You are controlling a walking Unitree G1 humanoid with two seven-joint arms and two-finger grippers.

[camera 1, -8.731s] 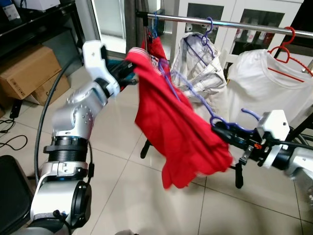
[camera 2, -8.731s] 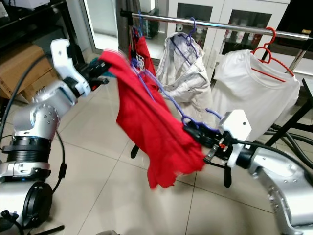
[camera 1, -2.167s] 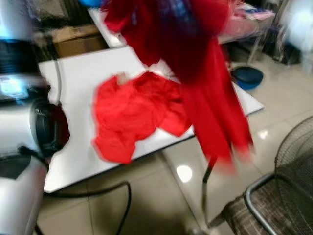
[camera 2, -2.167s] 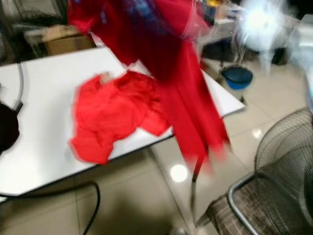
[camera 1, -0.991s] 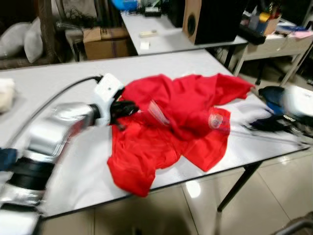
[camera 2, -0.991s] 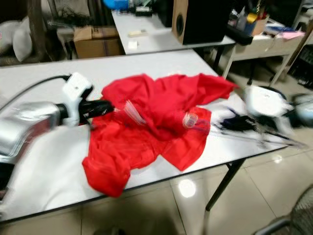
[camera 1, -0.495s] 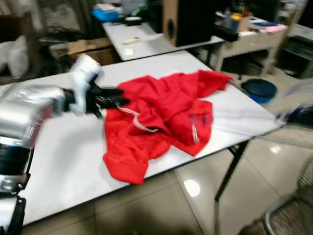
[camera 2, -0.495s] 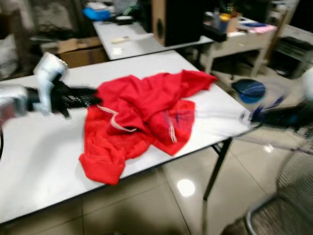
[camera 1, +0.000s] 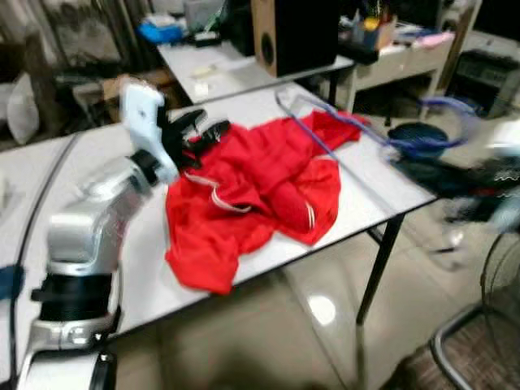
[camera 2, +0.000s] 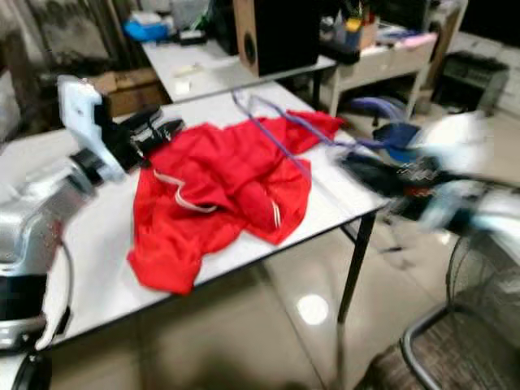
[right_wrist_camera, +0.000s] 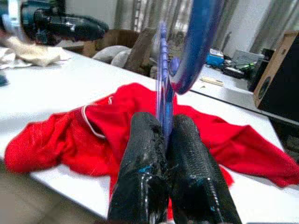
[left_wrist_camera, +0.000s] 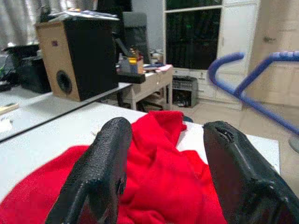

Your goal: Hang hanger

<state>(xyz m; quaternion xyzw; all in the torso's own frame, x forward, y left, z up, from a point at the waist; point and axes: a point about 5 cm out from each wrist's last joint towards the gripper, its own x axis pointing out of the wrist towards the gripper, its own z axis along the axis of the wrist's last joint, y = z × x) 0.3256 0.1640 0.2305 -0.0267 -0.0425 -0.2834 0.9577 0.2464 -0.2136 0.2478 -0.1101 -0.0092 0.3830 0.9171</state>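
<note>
1. While the right gripper pinches the thin blue plastic hanger by its frame at the near right, the hanger looks light, stiff and slippery, reaching over the white table.
2. Farther left, the soft red garment lies crumpled.
3. Beyond it, the left gripper hovers spread apart.

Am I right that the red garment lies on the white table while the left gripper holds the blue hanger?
Not quite: the right gripper holds the blue hanger, as the right wrist view shows. The left gripper is open above the red garment, which does lie on the white table.
</note>
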